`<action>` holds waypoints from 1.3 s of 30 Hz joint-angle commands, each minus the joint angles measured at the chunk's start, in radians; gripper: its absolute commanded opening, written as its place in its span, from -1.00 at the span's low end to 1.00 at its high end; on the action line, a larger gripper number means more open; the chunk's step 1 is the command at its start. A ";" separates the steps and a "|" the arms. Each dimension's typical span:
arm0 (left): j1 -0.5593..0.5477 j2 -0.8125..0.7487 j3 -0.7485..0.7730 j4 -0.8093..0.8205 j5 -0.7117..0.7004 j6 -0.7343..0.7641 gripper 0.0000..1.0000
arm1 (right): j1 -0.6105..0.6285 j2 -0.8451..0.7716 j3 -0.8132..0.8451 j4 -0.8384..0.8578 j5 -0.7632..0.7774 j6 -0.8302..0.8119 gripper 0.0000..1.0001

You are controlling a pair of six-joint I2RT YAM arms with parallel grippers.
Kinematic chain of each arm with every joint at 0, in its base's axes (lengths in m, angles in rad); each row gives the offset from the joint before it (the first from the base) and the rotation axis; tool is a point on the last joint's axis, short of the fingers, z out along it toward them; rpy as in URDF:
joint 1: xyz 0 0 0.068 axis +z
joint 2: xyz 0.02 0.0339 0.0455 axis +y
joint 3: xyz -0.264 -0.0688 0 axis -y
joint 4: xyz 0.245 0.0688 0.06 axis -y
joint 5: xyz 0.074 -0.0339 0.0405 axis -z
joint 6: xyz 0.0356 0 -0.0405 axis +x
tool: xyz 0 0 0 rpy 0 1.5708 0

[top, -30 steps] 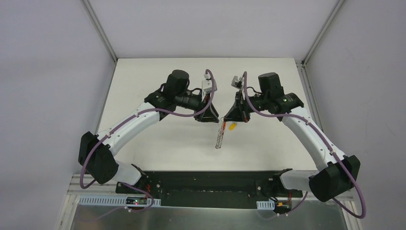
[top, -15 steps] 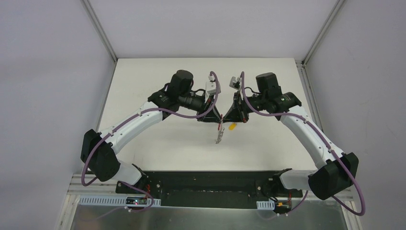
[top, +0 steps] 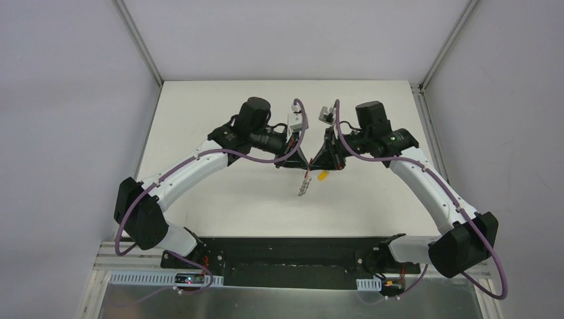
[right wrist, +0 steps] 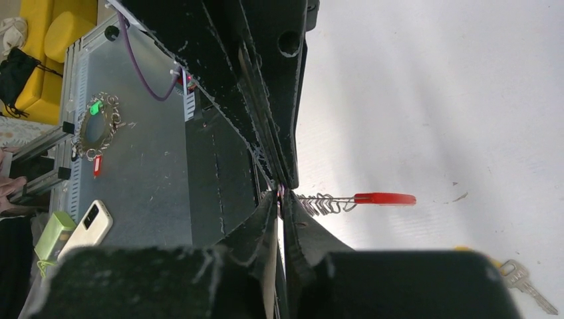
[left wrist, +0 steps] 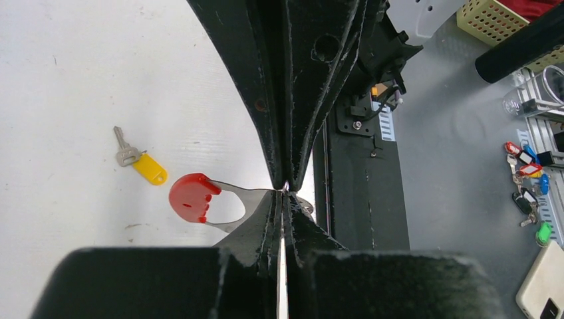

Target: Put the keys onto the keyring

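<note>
The keyring (top: 304, 185) hangs between my two grippers above the middle of the white table (top: 219, 199). In the left wrist view its red part (left wrist: 189, 197) and silvery band show left of my fingertips. In the right wrist view the red part (right wrist: 384, 198) and a coiled silvery wire (right wrist: 322, 203) stick out to the right. My left gripper (top: 302, 164) (left wrist: 284, 194) and right gripper (top: 314, 165) (right wrist: 281, 194) meet tip to tip, both shut on the keyring. The key (top: 322, 176) with a yellow head lies on the table just beside them (left wrist: 136, 158), apart from the keyring.
The black base rail (top: 292, 252) runs along the table's near edge. Off the table, the wrist views show coloured key tags (left wrist: 525, 159), a phone (right wrist: 86, 226), a ring of keys (right wrist: 96, 126) and a yellow basket (left wrist: 495, 16).
My left gripper has moved right until its tips meet the right gripper's. The keyring's hanging end has risen and swung slightly. The key has not moved.
</note>
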 commanded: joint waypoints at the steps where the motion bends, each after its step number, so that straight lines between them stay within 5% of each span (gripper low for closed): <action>1: -0.005 -0.021 -0.003 0.104 0.048 -0.076 -1.00 | -0.016 -0.055 -0.020 0.100 -0.018 0.037 -0.68; 6: 0.020 -0.036 -0.087 0.394 0.104 -0.314 -1.00 | -0.083 -0.123 -0.102 0.234 -0.089 0.143 -0.31; 13: 0.030 -0.034 -0.175 0.720 0.119 -0.549 -1.00 | -0.132 -0.152 -0.140 0.285 -0.167 0.188 -0.27; 30: 0.036 -0.032 -0.201 0.757 0.104 -0.565 -1.00 | -0.155 -0.148 -0.147 0.298 -0.233 0.196 -0.68; 35: 0.036 -0.032 -0.200 0.755 0.103 -0.564 -1.00 | -0.155 -0.151 -0.160 0.314 -0.236 0.209 -1.00; 39: 0.037 -0.032 -0.198 0.733 0.100 -0.539 -1.00 | -0.155 -0.153 -0.151 0.301 -0.217 0.206 -1.00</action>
